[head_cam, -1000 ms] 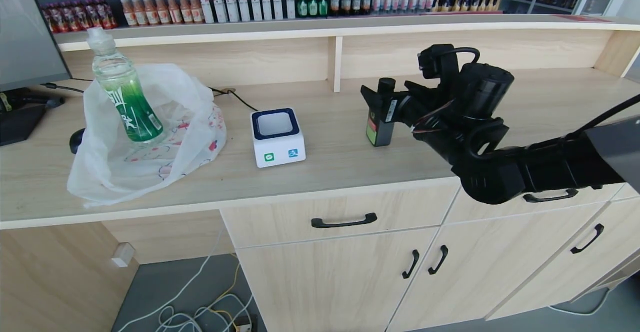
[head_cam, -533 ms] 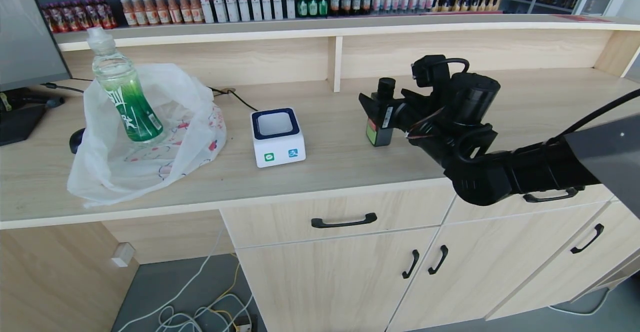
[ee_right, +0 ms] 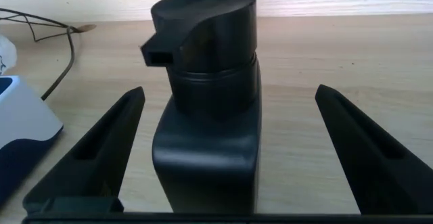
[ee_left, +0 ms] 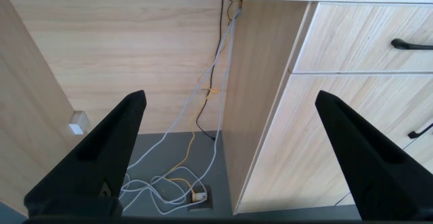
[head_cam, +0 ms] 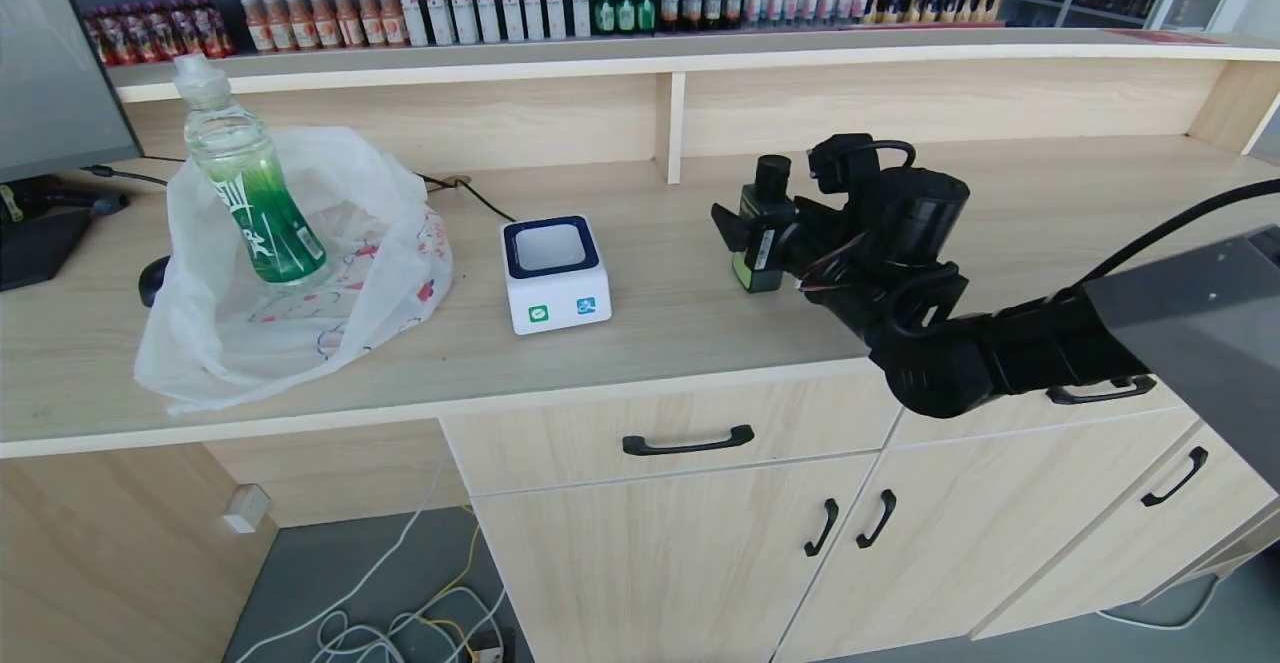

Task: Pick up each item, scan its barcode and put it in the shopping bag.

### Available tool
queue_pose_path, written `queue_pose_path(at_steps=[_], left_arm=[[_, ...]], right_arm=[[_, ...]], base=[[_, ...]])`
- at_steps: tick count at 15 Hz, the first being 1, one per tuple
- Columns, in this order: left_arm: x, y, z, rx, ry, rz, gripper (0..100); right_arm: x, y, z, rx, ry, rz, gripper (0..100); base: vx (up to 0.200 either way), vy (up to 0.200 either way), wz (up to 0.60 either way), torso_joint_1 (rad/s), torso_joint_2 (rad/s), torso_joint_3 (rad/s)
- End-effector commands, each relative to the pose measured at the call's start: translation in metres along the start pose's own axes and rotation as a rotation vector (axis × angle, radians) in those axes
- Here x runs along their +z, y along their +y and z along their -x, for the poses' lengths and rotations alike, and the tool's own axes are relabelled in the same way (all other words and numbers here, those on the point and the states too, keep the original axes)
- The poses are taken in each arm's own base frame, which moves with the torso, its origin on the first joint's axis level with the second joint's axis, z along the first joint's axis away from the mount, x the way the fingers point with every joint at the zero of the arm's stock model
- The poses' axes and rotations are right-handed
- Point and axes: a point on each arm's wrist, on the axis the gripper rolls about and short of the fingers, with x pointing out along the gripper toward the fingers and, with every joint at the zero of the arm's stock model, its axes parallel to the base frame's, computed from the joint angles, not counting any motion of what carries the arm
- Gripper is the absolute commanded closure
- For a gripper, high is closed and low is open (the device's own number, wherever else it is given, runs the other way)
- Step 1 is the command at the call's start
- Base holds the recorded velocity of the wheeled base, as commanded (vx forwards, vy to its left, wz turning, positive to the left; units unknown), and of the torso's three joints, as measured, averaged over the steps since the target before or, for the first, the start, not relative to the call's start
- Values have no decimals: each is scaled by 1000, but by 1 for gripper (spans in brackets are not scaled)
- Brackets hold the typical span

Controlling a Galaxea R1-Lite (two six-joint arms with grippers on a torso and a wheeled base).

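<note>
Straddling the black bottle (ee_right: 206, 116), the right end effector (ee_right: 229, 94) gapes wide, gaps either side

Pale wood-grain counter (head_cam: 660, 273) ran 9 to 3 o'clock. Black-handled cabinet doors (head_cam: 680, 563) sat at 6, a row of coloured drink bottles (head_cam: 560, 8) at 12, and grey floor (head_cam: 320, 573) at 7.

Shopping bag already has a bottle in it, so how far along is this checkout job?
Done, it seems: the green bottle stands in the shopping bag. In hand: the right gripper has its fingers open on either side of the black bottle, which stands on the counter, not yet gripped. Left: grip it, show it to the scanner, bag it.
</note>
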Motion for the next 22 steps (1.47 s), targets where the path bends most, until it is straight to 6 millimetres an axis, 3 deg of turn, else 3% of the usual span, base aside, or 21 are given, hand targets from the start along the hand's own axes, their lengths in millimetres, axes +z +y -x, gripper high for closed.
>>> queue_pose_path(at_steps=[1,12,13,22], left_arm=[[0,0,0,0,-1,0,0],[0,0,0,0,-1,0,0],[0,0,0,0,-1,0,0],[0,0,0,0,-1,0,0]], right_arm=[[-9,0,-2,-1,17,0,0],[-18,0,-5,-24,21,-12,0],[-18,0,-5,-24,19,-12,100],[-13,2,-4,-56,-5,-10,100]], base=[[0,0,0,0,0,0],[0,0,0,0,0,0],[0,0,0,0,0,0],[0,0,0,0,0,0]])
